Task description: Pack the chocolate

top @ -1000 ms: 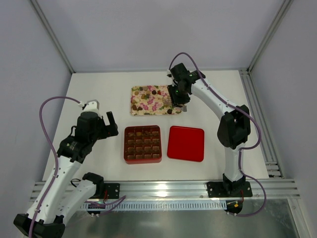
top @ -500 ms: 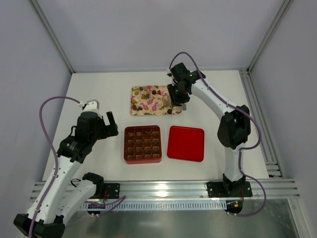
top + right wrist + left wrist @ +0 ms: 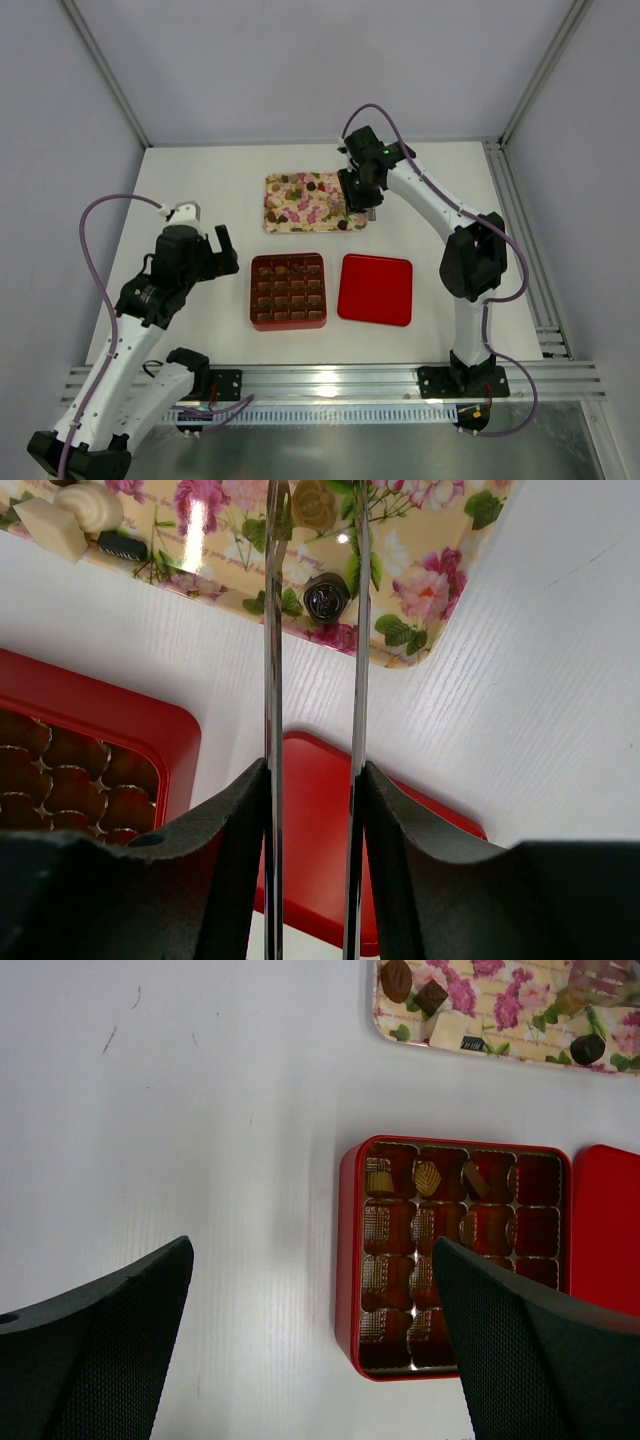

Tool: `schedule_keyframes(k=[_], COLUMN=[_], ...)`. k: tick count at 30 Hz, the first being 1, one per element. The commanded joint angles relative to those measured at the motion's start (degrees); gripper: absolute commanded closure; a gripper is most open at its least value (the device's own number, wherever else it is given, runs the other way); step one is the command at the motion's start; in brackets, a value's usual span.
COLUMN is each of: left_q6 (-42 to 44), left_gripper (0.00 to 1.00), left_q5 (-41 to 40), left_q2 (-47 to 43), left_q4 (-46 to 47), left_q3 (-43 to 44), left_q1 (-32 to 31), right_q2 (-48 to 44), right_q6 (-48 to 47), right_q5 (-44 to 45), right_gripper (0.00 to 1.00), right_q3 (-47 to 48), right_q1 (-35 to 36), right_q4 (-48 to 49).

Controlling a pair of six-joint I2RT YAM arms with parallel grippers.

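Observation:
Several chocolate pieces lie on the floral tray (image 3: 300,212). A dark round chocolate (image 3: 327,598) and a tan rose-shaped one (image 3: 313,505) show between the two blades of the metal tongs (image 3: 272,630); whether the blades touch either I cannot tell. My right gripper (image 3: 312,780) is shut on those tongs and hangs over the tray's right end (image 3: 360,195). The red box (image 3: 288,291) holds three chocolates in its far row, among them a tan one (image 3: 427,1177). My left gripper (image 3: 312,1260) is open and holds nothing, above the table left of the box.
The red lid (image 3: 375,289) lies flat to the right of the box. A white block (image 3: 45,525) and a cream shell piece (image 3: 90,502) sit further left on the tray. The cell's walls stand close round the table.
My right gripper with the tongs has stayed in place over the tray's right end. The left arm has not moved.

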Motion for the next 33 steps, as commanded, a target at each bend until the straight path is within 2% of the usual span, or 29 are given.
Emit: schedule_keyframes(k=[1, 33], left_q6=[0.2, 0.0], left_gripper=[0.00, 0.00], left_q5=[-0.6, -0.6], left_q2=[-0.1, -0.5], left_q4=[1.7, 1.7], left_q3=[0.5, 0.5], left_q1=[0.2, 0.2], right_q2=[-4.5, -3.1], right_q6=[0.9, 0.5], right_q5=[0.0, -1.0], right_gripper=[0.57, 0.57], right_q3=[-0.4, -2.7], right_q1=[0.1, 0.2], right_q4=[2.5, 2.7])
